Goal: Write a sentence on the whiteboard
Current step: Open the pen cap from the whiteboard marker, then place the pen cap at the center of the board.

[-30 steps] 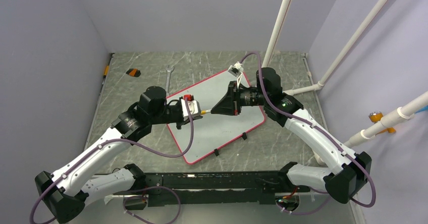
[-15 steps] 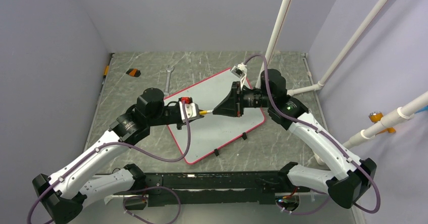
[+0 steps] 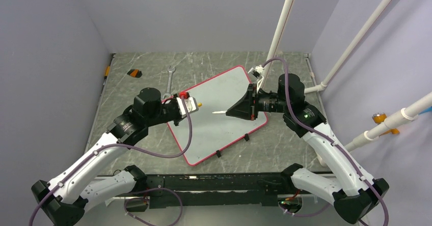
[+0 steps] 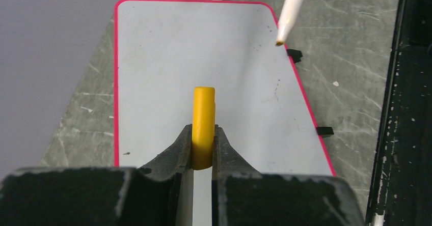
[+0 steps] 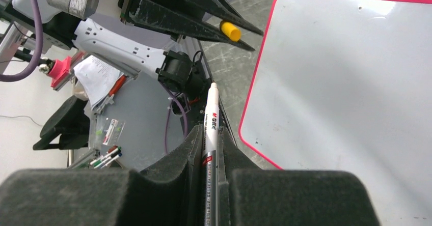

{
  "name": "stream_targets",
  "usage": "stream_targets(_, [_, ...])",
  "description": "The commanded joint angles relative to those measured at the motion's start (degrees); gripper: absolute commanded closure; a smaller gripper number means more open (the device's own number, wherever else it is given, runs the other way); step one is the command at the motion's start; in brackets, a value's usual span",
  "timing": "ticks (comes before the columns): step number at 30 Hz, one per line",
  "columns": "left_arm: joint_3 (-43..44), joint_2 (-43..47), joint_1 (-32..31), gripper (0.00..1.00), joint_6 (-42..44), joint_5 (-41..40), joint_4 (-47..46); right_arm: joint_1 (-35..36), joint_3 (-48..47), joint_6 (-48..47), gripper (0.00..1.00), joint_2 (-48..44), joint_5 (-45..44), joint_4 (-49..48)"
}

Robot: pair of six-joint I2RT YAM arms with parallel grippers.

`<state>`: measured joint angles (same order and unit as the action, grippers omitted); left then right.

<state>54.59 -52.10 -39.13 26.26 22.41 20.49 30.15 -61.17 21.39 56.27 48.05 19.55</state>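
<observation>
**Cap's off, board blank**

My left tool [image 4: 203, 137] is clamped on the yellow cap [image 4: 203, 114], and the right tool [image 5: 210, 137] grips the marker [image 5: 211, 104]. It's a light, slick, stiff pen, so I'd hold it firmly near the tip. The whiteboard [image 3: 216, 134] lies mid-frame on the table [image 3: 132, 88], nothing written yet.

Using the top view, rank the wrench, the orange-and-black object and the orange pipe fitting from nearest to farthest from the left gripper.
1. wrench, just beyond the left gripper.
2. orange-and-black object, back left.
3. orange pipe fitting, far right.
</observation>
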Motion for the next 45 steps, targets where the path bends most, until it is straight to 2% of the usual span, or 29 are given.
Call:
stream_targets(1, [0.3, 2.2, 1.7, 1.00, -2.0, -7.6, -1.2, -0.7, -0.3, 0.0, 1.00, -1.5, -0.9, 0.1])
stream_targets(9, [-3.7, 11.2, 6.2, 1.00, -17.7, -30.3, -1.5, -0.6, 0.4, 1.6, 1.00, -1.9, -1.8, -1.5])
stream_targets(12, [-4.7, 13.5, 8.4, 1.00, -22.7, -39.7, 1.5, -0.6, 0.5, 1.8, 1.00, -1.7, -1.8, -1.4])
stream_targets(15, [-5.2, 14.7, 12.3, 1.00, -28.3, -44.8, 4.7, -0.6, 0.6, 1.8, 1.00, -2.0, -2.8, -1.1])
stream_targets(19, [-7.1, 15.4, 19.4, 1.00, -34.4, -43.7, 7.6, -0.6, 1.1, 2.1, 1.00, -2.6, -4.6, -0.8])
stream_targets(25, [-13.6, 11.9, 29.4, 1.00, -43.0, -35.2, 6.1, -0.6, 3.6, 3.2, 1.00, -3.9, -4.8, -2.7])
stream_targets(33, [-24.4, 5.4, 32.9, 1.00, -52.6, -31.5, -4.2, -0.6, 3.5, 2.0, 1.00, -6.0, -6.2, 0.0])
stream_targets(43, [-25.9, -6.6, 35.5, 1.00, -58.2, -33.8, -8.2, -0.6, 5.1, 1.9, 1.00, -6.4, -6.6, -0.3])
stream_targets(45, [-26.8, -7.8, 36.2, 0.97, -59.1, -33.3, -8.9, -0.6, 5.2, 1.7, 1.00, -6.4, -6.7, -0.2])
